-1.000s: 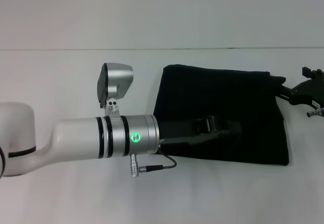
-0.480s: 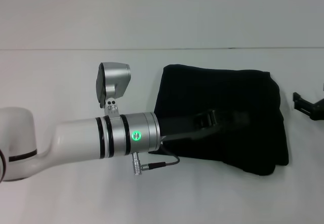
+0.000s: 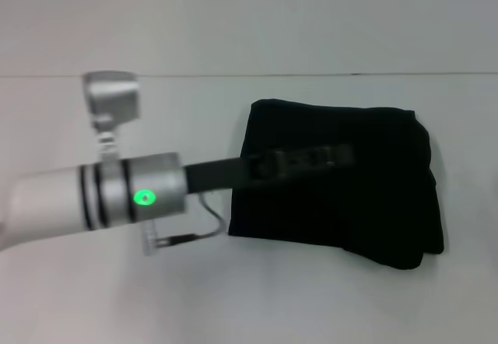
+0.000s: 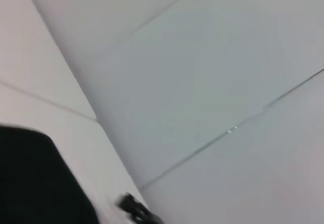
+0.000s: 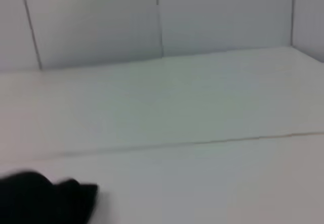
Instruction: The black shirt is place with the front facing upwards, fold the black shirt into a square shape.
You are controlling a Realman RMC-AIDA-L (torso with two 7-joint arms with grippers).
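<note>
Already the left gripper [image 3: 342,156] reaches across the black shirt [image 3: 366,212], perhaps to smooth it; whether its fingers are spread I cannot tell. That shirt lies folded, roughly square, on the white table [image 3: 249,305], right of centre.

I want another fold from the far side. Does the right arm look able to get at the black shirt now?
Probably not at once: the right arm is out of the head view. The left claw reaches over the black shirt on the table.
</note>
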